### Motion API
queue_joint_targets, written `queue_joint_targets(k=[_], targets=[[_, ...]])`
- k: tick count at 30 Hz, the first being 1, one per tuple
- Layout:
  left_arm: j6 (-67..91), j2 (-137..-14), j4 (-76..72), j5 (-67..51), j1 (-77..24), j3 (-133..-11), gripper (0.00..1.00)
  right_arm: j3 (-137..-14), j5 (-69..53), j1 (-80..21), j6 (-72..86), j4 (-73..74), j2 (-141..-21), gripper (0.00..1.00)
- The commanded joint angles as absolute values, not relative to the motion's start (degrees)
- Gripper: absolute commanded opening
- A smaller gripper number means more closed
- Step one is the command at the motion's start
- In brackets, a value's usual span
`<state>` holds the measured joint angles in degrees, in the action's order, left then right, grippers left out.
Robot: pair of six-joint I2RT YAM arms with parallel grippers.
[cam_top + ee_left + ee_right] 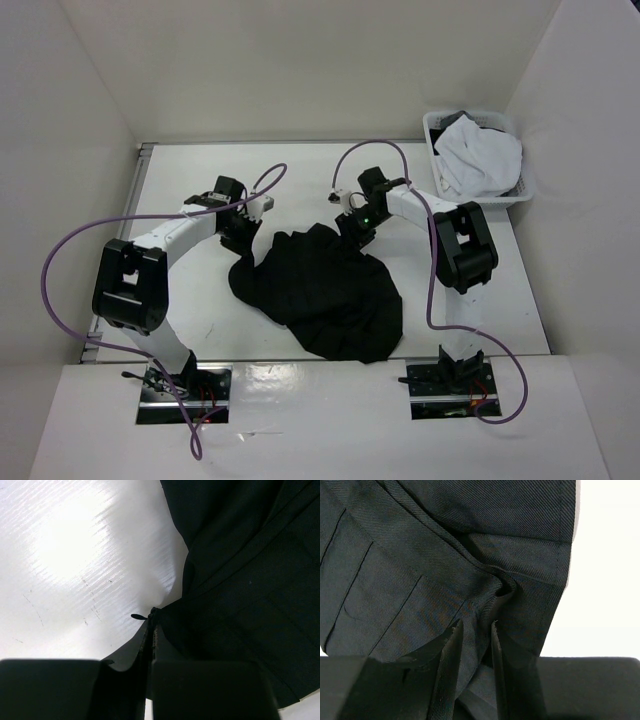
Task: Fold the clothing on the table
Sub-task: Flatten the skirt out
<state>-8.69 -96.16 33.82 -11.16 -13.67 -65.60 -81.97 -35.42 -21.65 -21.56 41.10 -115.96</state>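
The clothing (pixel 320 290), a black pleated skirt, lies crumpled in the middle of the table (pixel 200 180). My left gripper (pixel 243 240) is down at the skirt's upper left corner. In the left wrist view the gripper (pixel 152 617) is shut, with the skirt's edge (pixel 240 580) pinched at the fingertips just above the white tabletop (pixel 75 555). My right gripper (pixel 355 232) is at the skirt's upper right edge. In the right wrist view it (pixel 475 625) is partly open around a bunched fold of the fabric (pixel 445 555), near the hemmed edge, and the cloth puckers toward the tips.
A small white basket (pixel 527 192) stands at the table's back right corner, holding a white garment (pixel 480 155). White walls enclose the table on three sides. Purple cables loop from both arms over the table's left side and the back middle.
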Motion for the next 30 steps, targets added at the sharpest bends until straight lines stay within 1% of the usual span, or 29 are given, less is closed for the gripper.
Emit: queue_joint_targets(k=[1,2,3,5,9,12,13,16,19,23,28,29,30], targets=[[-8.35,-94.92,33.4,-11.25,-13.36,-65.04,0.0,-81.65,-37.0,-22.32,-22.15,40.08,-116.27,0.34],[-8.35,-94.92,33.4,-11.25,-13.36,-65.04,0.0,-81.65,-37.0,-22.32,-22.15,40.08,-116.28,0.34],[-8.35,-94.92,33.4,-11.25,-13.36,-65.04,0.0,-81.65,-37.0,-22.32,-22.15,40.08,-116.28,0.39],[-8.35,-94.92,33.4,-11.25,-13.36,-65.04,0.0,-81.13,-36.47,-22.32,-22.68,40.08,-116.28,0.4],[-8.35,-94.92,33.4,-11.25,-13.36,-65.04,0.0,-79.99,-35.95,-22.32,-22.68,39.55,-116.28,0.49],[-8.35,-94.92,33.4,-11.25,-13.36,-65.04,0.0,-79.46,-35.95,-22.32,-22.68,39.55,-116.81,0.51],[-8.35,-94.92,33.4,-11.25,-13.36,-65.04,0.0,-79.45,-35.43,-22.32,-22.68,38.94,-116.81,0.54],[-8.35,-94.92,33.4,-11.25,-13.36,-65.04,0.0,-79.45,-35.42,-22.32,-22.68,38.94,-117.86,0.54],[-8.35,-94.92,33.4,-11.25,-13.36,-65.04,0.0,-80.59,-35.94,-22.32,-22.68,38.94,-118.48,0.5],[-8.35,-94.92,33.4,-11.25,-13.36,-65.04,0.0,-81.12,-36.56,-22.32,-22.68,38.94,-118.48,0.38],[-8.35,-95.45,33.4,-11.25,-13.36,-65.04,0.0,-82.43,-37.09,-22.32,-22.68,38.94,-119.7,0.29],[-8.35,-95.45,33.4,-11.25,-13.36,-65.04,0.0,-83.14,-37.7,-22.32,-22.68,39.46,-119.71,0.26],[-8.35,-95.45,33.4,-11.77,-13.36,-65.04,0.0,-83.14,-37.71,-22.85,-22.68,39.46,-120.23,0.19]])
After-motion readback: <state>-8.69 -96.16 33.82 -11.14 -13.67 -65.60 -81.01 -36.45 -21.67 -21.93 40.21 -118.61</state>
